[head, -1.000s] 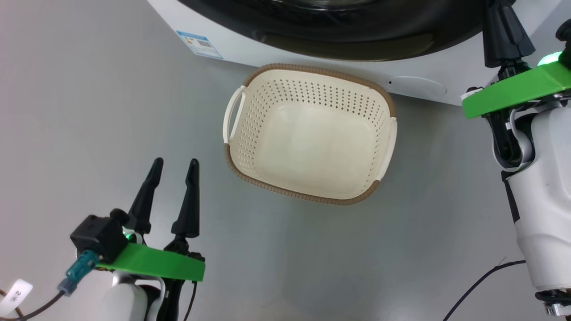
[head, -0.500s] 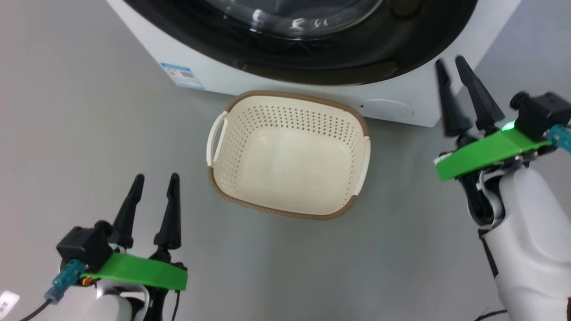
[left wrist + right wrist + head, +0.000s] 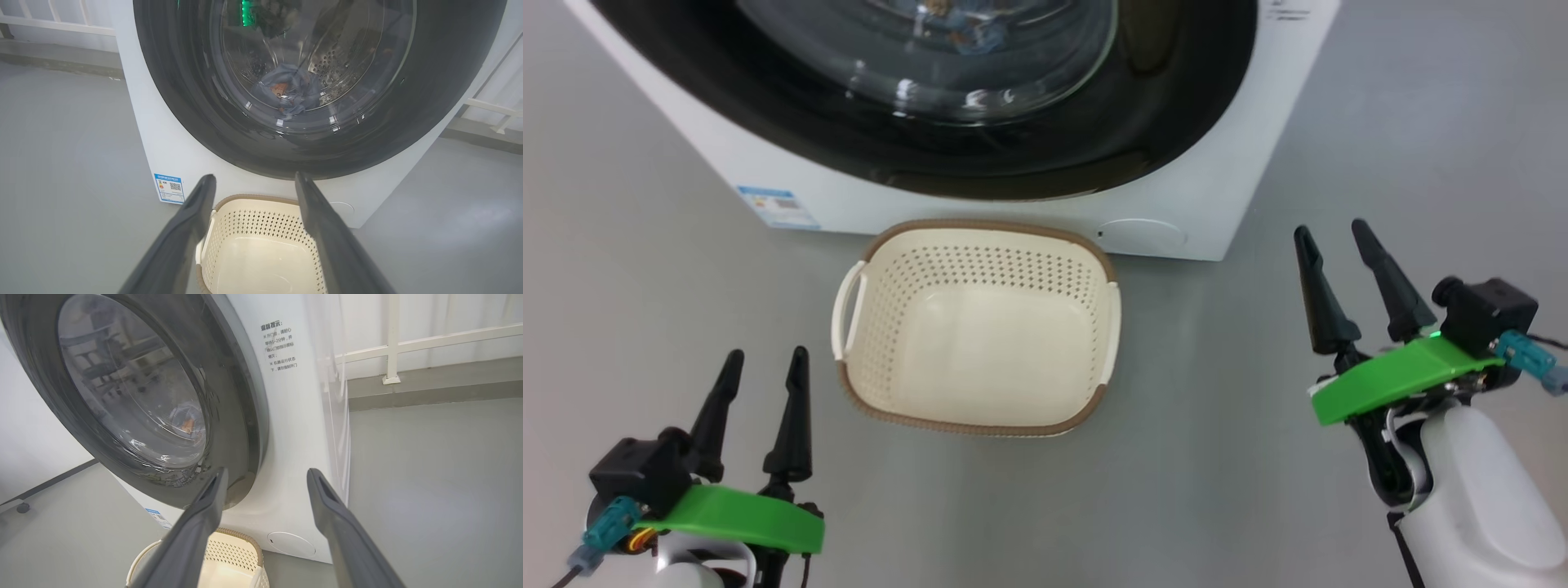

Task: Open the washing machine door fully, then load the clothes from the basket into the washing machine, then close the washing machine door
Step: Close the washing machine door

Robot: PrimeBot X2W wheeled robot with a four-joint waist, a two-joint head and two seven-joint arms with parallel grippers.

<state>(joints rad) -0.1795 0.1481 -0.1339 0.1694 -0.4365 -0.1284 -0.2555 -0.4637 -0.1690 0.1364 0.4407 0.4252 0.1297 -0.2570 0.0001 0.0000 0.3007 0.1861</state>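
Two hands hang spread over a plain grey floor (image 3: pixel 645 245), each holding nothing: the left hand (image 3: pixel 768 353) at the lower left of the head view, the right hand (image 3: pixel 1328 227) at the middle right, well apart from the machine. A white railing (image 3: pixel 392 339) runs along the wall behind, seen in the right wrist view.

The washing machine (image 3: pixel 1201 204) fills the top of the head view, with its glossy black door (image 3: pixel 1176 106) shut flat against the front. Through the glass, the left wrist view shows the clothes (image 3: pixel 286 90) lying bunched in the steel drum, bluish with an orange-brown patch. The basket (image 3: pixel 980 229) stands on the floor just in front of the machine, between a blue label (image 3: pixel 776 207) and a round cap (image 3: pixel 1141 237); it is empty.

A second ago the right hand was at the upper right of the frame, up against the door's edge with its fingers together. It has since drawn back and opened. The head camera has also shifted, so more of the door shows. The basket was empty then too, and the left hand stays spread.
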